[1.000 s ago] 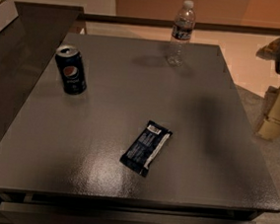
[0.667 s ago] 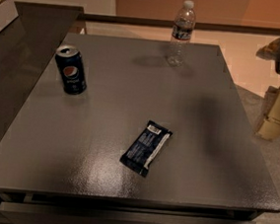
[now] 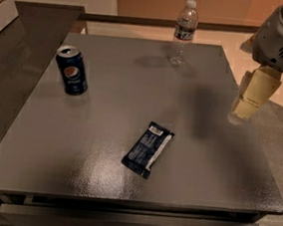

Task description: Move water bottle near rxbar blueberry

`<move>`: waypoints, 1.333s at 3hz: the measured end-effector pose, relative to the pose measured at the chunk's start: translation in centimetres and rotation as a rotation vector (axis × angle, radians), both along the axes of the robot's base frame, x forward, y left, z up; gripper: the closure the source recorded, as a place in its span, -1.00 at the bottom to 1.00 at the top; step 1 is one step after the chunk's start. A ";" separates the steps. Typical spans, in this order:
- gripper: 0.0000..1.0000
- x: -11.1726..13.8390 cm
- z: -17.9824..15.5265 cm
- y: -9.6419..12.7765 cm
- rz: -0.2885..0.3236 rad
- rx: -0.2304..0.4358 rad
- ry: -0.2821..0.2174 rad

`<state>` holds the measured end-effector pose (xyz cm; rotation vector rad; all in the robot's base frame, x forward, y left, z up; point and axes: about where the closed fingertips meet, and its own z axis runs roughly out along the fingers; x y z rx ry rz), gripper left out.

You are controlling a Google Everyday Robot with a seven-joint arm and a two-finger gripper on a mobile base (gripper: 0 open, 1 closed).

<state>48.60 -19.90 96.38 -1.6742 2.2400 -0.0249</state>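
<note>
1. Finding the water bottle (image 3: 183,33) upright near the far edge of the grey table (image 3: 106,111), white cap on, touched by nothing.
2. Placing the rxbar blueberry (image 3: 148,149) flat and slantwise toward the near middle of the table, well apart from the bottle.
3. Noting the Pepsi can (image 3: 72,71) upright on the left side, well apart from both and, by judgement, out of any straight path from bottle to bar.
4. Spotting the gripper (image 3: 243,110) hanging over the right edge of the table, well apart from the bottle, with nothing seen in its grip; spread wide open.
5. Judging the task as not yet under way: reach, grasp, carry and set-down beside the bar all left to do.
</note>
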 end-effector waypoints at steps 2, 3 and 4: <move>-1.00 11.0 -0.4 1.9 -0.211 0.164 -0.106; -1.00 15.8 -0.7 2.0 -0.324 0.265 -0.143; -1.00 20.0 -1.6 2.5 -0.393 0.370 -0.175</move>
